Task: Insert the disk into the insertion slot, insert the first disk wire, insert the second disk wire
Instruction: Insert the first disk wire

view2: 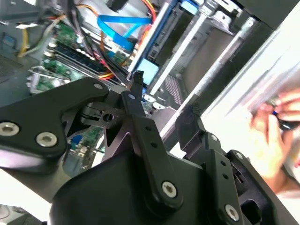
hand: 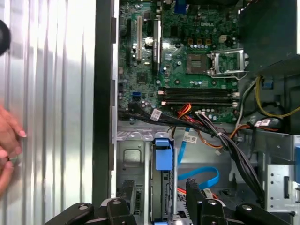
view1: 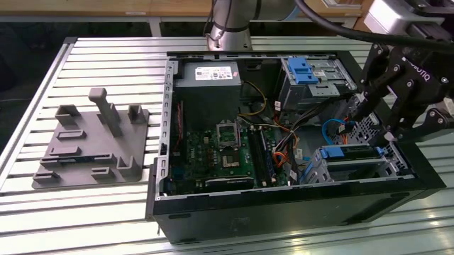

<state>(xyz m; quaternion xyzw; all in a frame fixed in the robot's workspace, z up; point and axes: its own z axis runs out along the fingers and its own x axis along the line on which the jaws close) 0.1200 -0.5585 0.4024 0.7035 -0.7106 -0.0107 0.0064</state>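
**A:** What is met first, nearest in the exterior view?

**B:** The black front wall of the open computer case (view1: pixel 284 212) is seen, standing on the ribbed aluminium table (view1: pixel 71 223). In the first wrist view a person's hand (hand: pixel 7 140) is seen over the table, outside that wall.

**A:** Where is the task's thing found?

**B:** Just behind the wall, at the exterior view's right, the silver perforated sheet-metal insertion slot (view1: pixel 358 169) is placed. The flat silver rectangular disk (view1: pixel 351 150), clipped in its bright blue plastic carrier, is lying inside it.

**A:** And the tool?

**B:** The black two-finger gripper (view1: pixel 371 128) is held just above the slot. Its fingers (hand: pixel 193 194) are spread apart, and nothing is caught between them.

**A:** Are wires seen?

**B:** A flat light-blue cable (view1: pixel 333 127) is curled beside the slot, near a bundle of black and orange wires (view1: pixel 284 146). Whether its end is plugged into the disk cannot be told.

**A:** What is found farther?

**B:** The green motherboard (view1: pixel 220 154) is laid on the case floor. At the exterior view's left, a grey plastic fixture plate (view1: pixel 92 143) is set on the table beside the case. At the far wall a grey power supply box (view1: pixel 212 74) and a grey bay with a blue latch (view1: pixel 301 71) are mounted. Behind the case, the silver arm column (view1: pixel 230 21) is seen.
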